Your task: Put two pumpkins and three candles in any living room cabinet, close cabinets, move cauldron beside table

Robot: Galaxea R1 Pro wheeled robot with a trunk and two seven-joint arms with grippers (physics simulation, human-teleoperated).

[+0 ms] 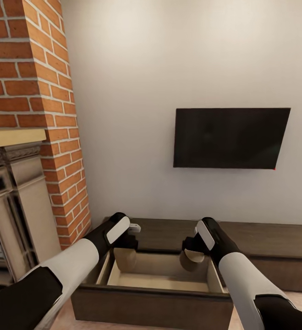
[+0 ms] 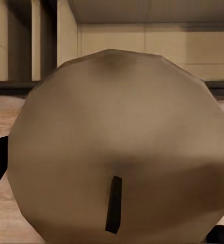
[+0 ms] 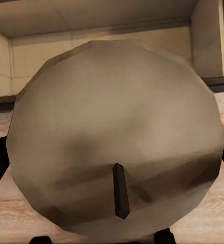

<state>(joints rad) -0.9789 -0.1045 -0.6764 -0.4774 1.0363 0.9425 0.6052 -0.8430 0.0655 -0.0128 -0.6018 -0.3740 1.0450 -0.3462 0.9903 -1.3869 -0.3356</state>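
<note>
Two candles are in hand, one per arm: a stubby beige-grey candle [image 2: 119,147] fills the left wrist view with its dark wick toward the camera, and a second candle [image 3: 117,142] does the same in the right wrist view. From the head view, the left gripper [image 1: 125,250] and right gripper [image 1: 192,254] each pinch their candle in front of the pulled-out drawer [image 1: 162,275] of the low dark cabinet [image 1: 270,238], which stands against the wall under the black TV [image 1: 231,137], beside the brick chimney [image 1: 31,68] and stone fireplace [image 1: 13,201]. Judged purpose: both candles hang short of the pale wood interior, to be moved forward before lowering and release. Count: two candles, one open drawer. The drawer floor visible between the arms looks bare.
</note>
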